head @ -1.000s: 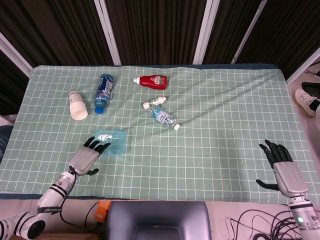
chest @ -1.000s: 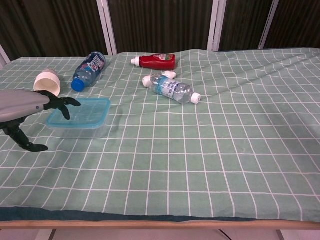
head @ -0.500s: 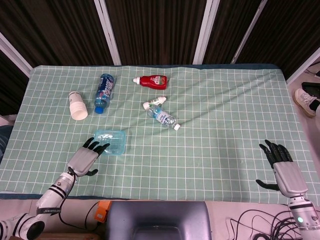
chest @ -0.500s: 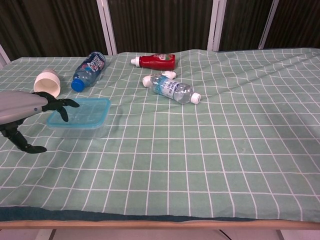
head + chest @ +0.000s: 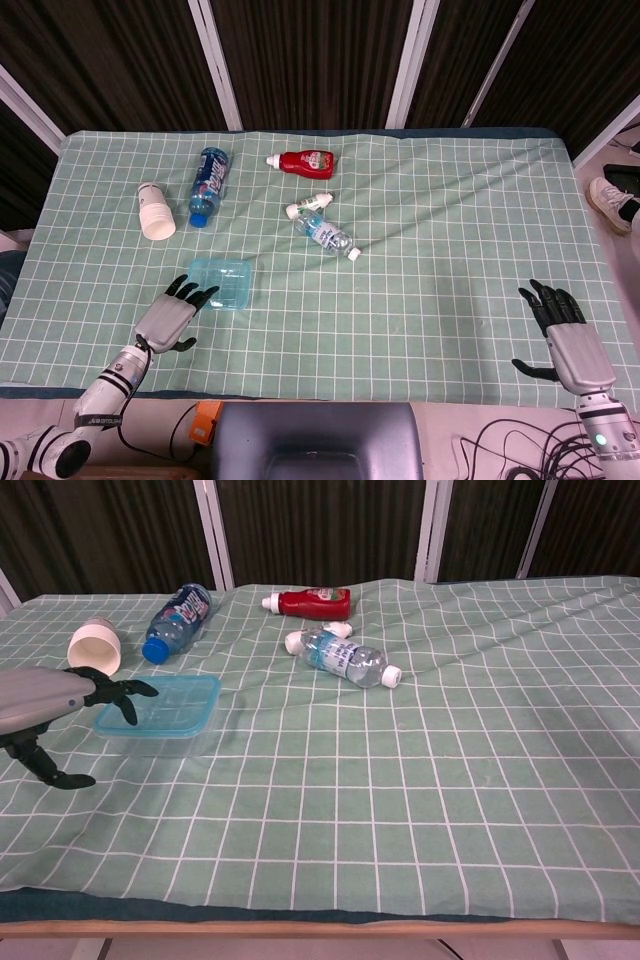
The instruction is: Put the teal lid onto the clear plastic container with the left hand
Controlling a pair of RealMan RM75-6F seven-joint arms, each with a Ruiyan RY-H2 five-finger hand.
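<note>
1. A table (image 5: 420, 300) was covered with a green cloth with white squares, and dark panels with white strips stood behind it.
2. I picked the teal lid (image 5: 219, 282) as the landmark. It lay flat on the clear plastic container (image 5: 150, 732), and only a thin strip of the container showed under the lid's near edge in the chest view.
3. The left hand (image 5: 172, 315) was on the near side of the lid. Its dark fingers (image 5: 122, 692) were spread apart and reached over the lid's near left corner. I could not tell if they touched it. The hand held nothing.
4. The right hand (image 5: 565, 335) was far to the right of the lid, near the table's front edge. Its fingers were apart and it held nothing. Only the head view showed it.
5. A white cup (image 5: 155, 212) lay on its side just past the lid, a little to the left.
6. A blue bottle (image 5: 208, 185) with a blue cap lay past the lid, just right of the cup.
7. A clear water bottle (image 5: 327, 236) with a white cap lay past the lid and to the right.
8. A small white bottle (image 5: 309, 205) lay right by the water bottle, on its far side.
9. A red ketchup bottle (image 5: 306, 163) with a white cap lay farthest from the lid, close to the back edge of the table.
</note>
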